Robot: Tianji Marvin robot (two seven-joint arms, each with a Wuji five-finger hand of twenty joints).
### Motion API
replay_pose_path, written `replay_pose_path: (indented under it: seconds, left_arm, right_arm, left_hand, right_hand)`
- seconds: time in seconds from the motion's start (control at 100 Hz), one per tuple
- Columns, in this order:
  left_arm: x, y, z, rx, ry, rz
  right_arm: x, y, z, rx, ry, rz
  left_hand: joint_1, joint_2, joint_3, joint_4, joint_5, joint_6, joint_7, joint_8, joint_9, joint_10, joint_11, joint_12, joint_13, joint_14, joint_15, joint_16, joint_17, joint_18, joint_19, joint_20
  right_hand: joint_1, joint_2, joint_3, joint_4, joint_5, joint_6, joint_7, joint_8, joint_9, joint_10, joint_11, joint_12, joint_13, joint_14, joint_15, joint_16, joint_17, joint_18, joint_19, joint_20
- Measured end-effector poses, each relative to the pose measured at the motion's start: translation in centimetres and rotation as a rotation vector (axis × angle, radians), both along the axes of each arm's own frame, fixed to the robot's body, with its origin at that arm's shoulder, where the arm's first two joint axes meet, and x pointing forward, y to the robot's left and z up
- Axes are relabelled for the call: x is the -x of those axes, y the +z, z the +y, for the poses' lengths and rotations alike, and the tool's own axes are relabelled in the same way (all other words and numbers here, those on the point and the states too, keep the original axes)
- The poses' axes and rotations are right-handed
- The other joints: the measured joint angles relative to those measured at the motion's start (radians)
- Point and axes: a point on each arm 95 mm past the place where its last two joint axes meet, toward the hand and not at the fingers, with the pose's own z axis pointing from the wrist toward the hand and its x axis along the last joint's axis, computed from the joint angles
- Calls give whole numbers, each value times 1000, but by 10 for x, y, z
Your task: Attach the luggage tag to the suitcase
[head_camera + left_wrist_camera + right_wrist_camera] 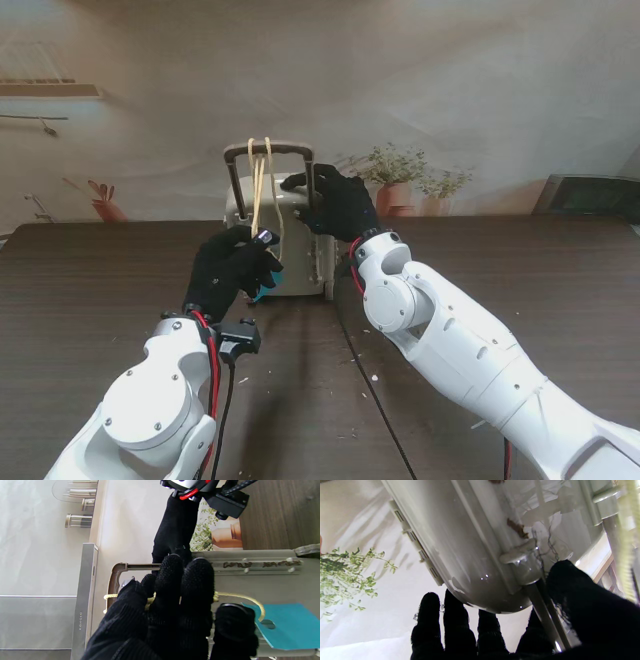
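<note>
A small beige suitcase [300, 235] stands upright at the middle of the table with its pull handle [280, 148] extended. A yellow cord [259, 185] hangs looped over the handle bar down to a teal luggage tag [287, 626]. My left hand [232, 268], in a black glove, is part shut on the cord above the tag in front of the suitcase. My right hand [338, 203] grips the suitcase's top right corner, with its fingers [460, 625] curled over the far side and the thumb against the handle post [545, 620].
The dark wooden table [520, 270] stretches to both sides. A printed backdrop with potted plants [400, 175] hangs behind the suitcase. A black cable [370, 400] runs across the table between my arms.
</note>
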Motion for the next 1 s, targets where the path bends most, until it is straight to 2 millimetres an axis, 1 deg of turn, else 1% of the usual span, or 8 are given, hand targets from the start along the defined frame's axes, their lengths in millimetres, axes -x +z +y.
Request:
replay_pose_path:
  seconds: [0.09,0.21,0.38,0.54,0.69,0.82,0.85,1.0]
  left_arm:
    - [1,-3,1,-16,5,14]
    - [4,-9,2,-38,9,50]
    - [7,-19,2,-80,9,105]
    - [9,-31,2,-183,-28,176]
    - [8,-43,4,-304,-60,230]
    - [-2,-59,5,-481,-85,273]
    - [-6,-63,6,-505,-90,281]
    - [-22,-82,11,-631,-106,314]
  right_arm:
    - [0,0,0,1,0,1]
    - [0,0,0,2,0,3]
    - [0,1,0,4,-1,7]
    - [0,2,0,3,-3,7]
    - [1,2,0,2,-2,9]
    - [1,2,0,1,-1,10]
    - [1,2,0,1,-1,11]
    - [1,2,0,-1,1,10]
  left_hand:
    - [0,0,0,0,-19,-1,42,51,-1,-2,39,18,0,-4,11,0,0,0,0,0]
    - [0,0,0,0,-29,-1,63,77,-3,-3,63,28,0,-5,21,0,0,0,0,0]
    - [0,0,0,0,-29,-1,63,79,-10,-3,74,30,0,-8,21,0,0,-7,2,0]
    - [0,0,0,0,-29,-1,63,79,-10,-3,75,30,0,-9,21,0,7,-7,4,0]
    - [0,0,0,0,-29,-1,63,79,-10,-3,75,36,0,-13,21,0,16,-8,14,-2]
    - [0,0,0,0,-29,-1,63,79,-10,-4,76,37,0,-14,22,0,33,-11,22,-3]
    - [0,0,0,0,-29,-1,63,79,-10,-4,76,37,0,-14,22,0,35,-32,23,-4]
    - [0,0,0,0,-29,-1,63,79,-10,-4,76,37,0,-15,22,0,36,-33,24,-7]
  right_hand:
    - [0,0,0,0,0,0,-1,0,0,0,0,0,0,0,0,0,0,0,4,0]
    - [0,0,0,0,0,0,-3,0,0,0,-1,0,0,0,0,0,5,0,5,0]
    - [0,0,0,0,1,0,-3,0,1,0,-2,0,0,0,0,0,13,0,13,0]
    - [-1,2,0,0,13,0,-13,0,19,0,-25,-1,2,0,9,0,13,0,18,0]
    - [-2,2,0,0,22,0,-23,-1,21,0,-25,-1,2,0,12,0,13,-1,19,0]
    - [-3,2,0,0,23,0,-23,-1,21,0,-25,-1,2,0,12,0,13,-2,20,0]
    - [-3,2,0,0,23,0,-24,-1,21,0,-25,-1,2,0,12,0,13,-2,21,-2]
    - [-3,2,0,0,33,0,-28,-1,30,0,-36,-1,3,0,12,0,13,-8,33,-5]
